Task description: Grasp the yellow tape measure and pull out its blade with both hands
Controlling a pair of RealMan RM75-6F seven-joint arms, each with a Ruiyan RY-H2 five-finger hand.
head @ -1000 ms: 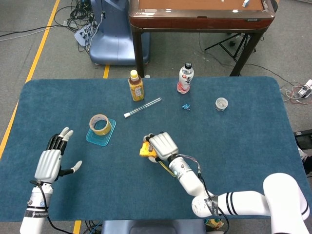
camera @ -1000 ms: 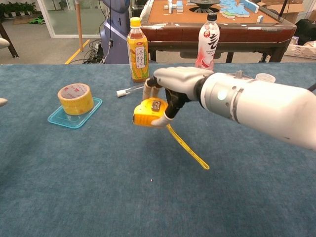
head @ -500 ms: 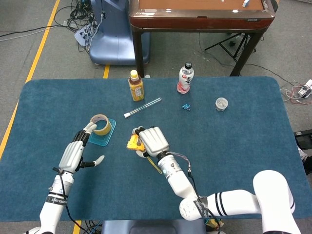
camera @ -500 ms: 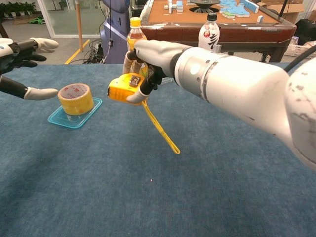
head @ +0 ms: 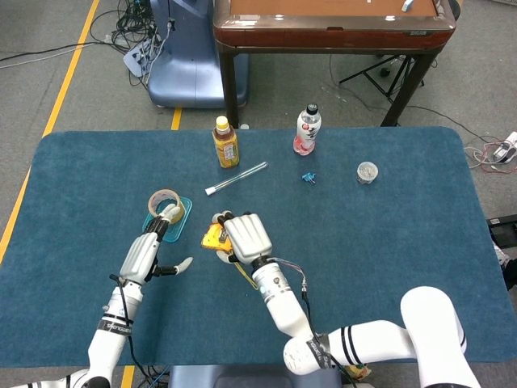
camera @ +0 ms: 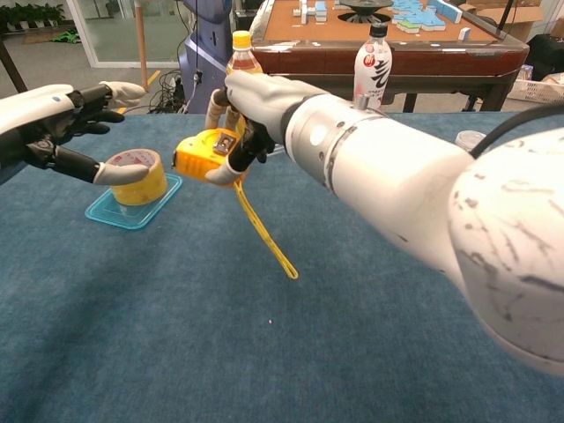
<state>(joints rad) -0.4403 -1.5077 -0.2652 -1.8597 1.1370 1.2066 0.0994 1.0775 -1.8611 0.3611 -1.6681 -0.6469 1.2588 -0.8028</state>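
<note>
My right hand (head: 245, 237) (camera: 251, 101) grips the yellow tape measure (head: 212, 237) (camera: 201, 152) and holds it above the table. A short yellow wrist strap hangs down from the case, its tip free. My left hand (head: 155, 249) (camera: 66, 119) is open with fingers spread, a short way left of the tape measure and apart from it. It holds nothing.
A roll of yellow adhesive tape (head: 165, 204) (camera: 135, 175) stands on a teal tray (head: 150, 229) (camera: 110, 214) just behind my left hand. Further back are a yellow bottle (head: 224, 141), a clear tube (head: 236, 178), a white-and-red bottle (head: 306, 129), a small blue clip (head: 308, 177) and a round container (head: 367, 171).
My right hand has carried the tape measure up and to the left. My left hand has moved right toward it, fingers still spread.
</note>
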